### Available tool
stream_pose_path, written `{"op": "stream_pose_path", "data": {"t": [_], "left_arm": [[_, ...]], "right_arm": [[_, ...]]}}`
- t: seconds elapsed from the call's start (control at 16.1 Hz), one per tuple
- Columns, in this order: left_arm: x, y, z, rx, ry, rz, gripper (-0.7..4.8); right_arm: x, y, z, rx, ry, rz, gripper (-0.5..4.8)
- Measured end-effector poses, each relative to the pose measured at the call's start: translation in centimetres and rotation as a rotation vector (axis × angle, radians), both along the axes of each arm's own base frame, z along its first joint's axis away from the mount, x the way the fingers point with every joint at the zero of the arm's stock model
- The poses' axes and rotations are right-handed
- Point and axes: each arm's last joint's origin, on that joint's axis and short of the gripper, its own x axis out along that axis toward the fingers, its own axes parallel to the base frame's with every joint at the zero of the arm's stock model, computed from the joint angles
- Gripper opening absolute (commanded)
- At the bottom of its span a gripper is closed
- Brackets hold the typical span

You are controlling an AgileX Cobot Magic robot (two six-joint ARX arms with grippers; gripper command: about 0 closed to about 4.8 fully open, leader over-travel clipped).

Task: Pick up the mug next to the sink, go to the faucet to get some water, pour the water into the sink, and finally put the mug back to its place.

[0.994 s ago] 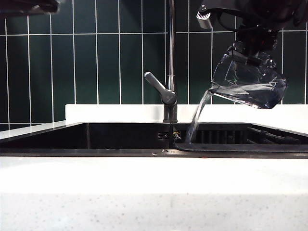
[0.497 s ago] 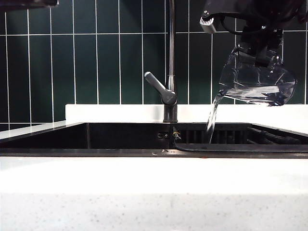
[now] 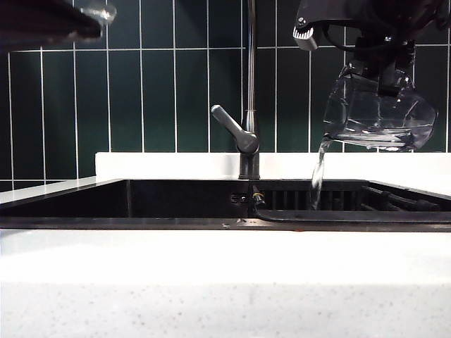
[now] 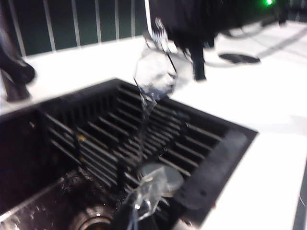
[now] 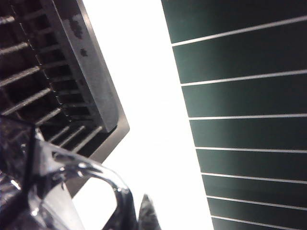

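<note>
My right gripper is shut on the clear mug, held tilted high over the right part of the black sink. A thin stream of water runs from the mug's lip onto the slatted rack. The faucet rises left of the mug, its grey lever slanted. My left gripper hangs shut and empty at the upper left. In the left wrist view its blurred tips are together above the basin, with the mug and water beyond. The right wrist view shows the mug in the gripper.
White counter runs in front of the sink and a white ledge behind it, below dark green tiles. The drain lies at the basin floor. A dark round hole sits in the counter beyond the sink.
The mug has shifted right and a little up, and its stream has thinned and moved right with it. The left arm has swung further into the upper left of the exterior view.
</note>
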Motion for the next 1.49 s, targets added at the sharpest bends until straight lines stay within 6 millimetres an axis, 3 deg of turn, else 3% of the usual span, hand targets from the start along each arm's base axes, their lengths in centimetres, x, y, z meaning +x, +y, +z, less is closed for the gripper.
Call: {"op": "stream_pose_path", "data": {"t": [0.37,0.81,1.49], "left_arm": [[0.0,0.0,-1.5,-0.015,0.009,0.000,-0.06],[-0.9,0.7,-2.3,-0.133,-0.041,-0.016,-0.06],[-1.9,1.3,-4.0,-0.128,-0.028,-0.050,-0.06]], "right_arm": [[-0.1,0.1,0.0,-0.106,0.000,0.010,-0.05],[-0.9,1.6,0.4,-0.184,-0.024,0.075,-0.05],[-1.6,2.4,0.5,-0.375,-0.031,0.091,-0.05]]}}
